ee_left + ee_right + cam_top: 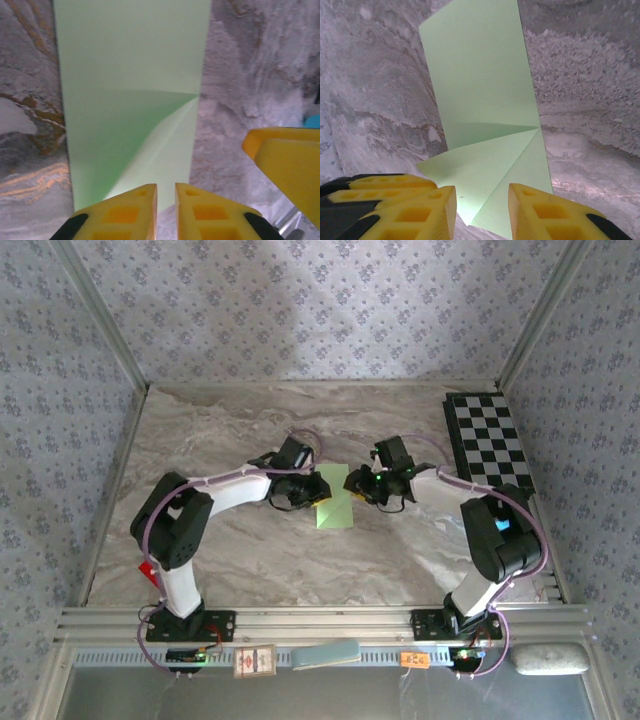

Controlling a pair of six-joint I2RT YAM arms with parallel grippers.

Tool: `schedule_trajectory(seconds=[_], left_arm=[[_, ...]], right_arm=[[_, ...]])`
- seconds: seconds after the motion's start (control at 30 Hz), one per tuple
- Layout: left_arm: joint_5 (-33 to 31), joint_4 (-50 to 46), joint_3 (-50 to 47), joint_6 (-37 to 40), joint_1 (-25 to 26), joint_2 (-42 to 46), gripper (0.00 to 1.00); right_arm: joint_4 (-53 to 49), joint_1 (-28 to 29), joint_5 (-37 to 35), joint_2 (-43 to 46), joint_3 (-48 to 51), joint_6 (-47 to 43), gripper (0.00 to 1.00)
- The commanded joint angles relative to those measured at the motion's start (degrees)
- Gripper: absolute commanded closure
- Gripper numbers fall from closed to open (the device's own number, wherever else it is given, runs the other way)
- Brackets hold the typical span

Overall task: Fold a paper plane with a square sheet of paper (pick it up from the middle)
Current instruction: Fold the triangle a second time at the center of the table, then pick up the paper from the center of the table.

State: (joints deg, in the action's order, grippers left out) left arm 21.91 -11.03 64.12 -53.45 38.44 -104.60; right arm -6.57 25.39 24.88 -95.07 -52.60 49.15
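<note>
Judging from the creases, you're roughly midway: the paper plane (335, 502) lies flat on the marble table (220, 430) between both arms. It's a narrow strip with a diagonal corner flap at one end and no pointed dart yet, so nose and wing folds look left to do. Your left gripper (166, 192) hovers at the strip's left long edge, jaws a thin slit apart and gripping nothing visible; your right gripper (482, 197) stands wider apart over the flap, not pinching it.
</note>
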Motion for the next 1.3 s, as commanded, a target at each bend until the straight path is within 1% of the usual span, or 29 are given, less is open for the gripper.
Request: schedule_trajectory(seconds=[0.0, 0.27, 0.6, 0.7, 0.87, 1.27], left_arm=[[-2.11, 0.49, 1.32, 1.24, -0.74, -2.19, 0.85], [-4.66, 0.31, -0.08, 0.4, -1.21, -4.85, 0.89], [-4.69, 0.78, -1.65, -1.13, -1.33, -5.78, 0.89], [-4.43, 0.92, -1.98, -1.44, -1.27, -6.03, 0.89], [-4.11, 1.19, -2.37, -1.74, -1.3, -6.2, 0.89], [-4.03, 1.19, -2.68, -2.19, -1.27, -6.14, 0.9]], right_arm=[[0.19, 0.69, 1.42, -2.38, -0.4, 2.25, 0.66], [0.58, 2.04, 2.04, -5.68, -1.54, 3.59, 0.65], [-0.38, 3.08, 1.22, -8.46, -3.45, 4.47, 0.62], [-0.24, 3.18, 1.43, -8.88, -3.74, 4.33, 0.64], [0.51, 3.44, 2.01, -9.43, -4.01, 4.45, 0.68], [4.94, 3.44, 6.23, -10.53, -2.84, 6.9, 0.68]])
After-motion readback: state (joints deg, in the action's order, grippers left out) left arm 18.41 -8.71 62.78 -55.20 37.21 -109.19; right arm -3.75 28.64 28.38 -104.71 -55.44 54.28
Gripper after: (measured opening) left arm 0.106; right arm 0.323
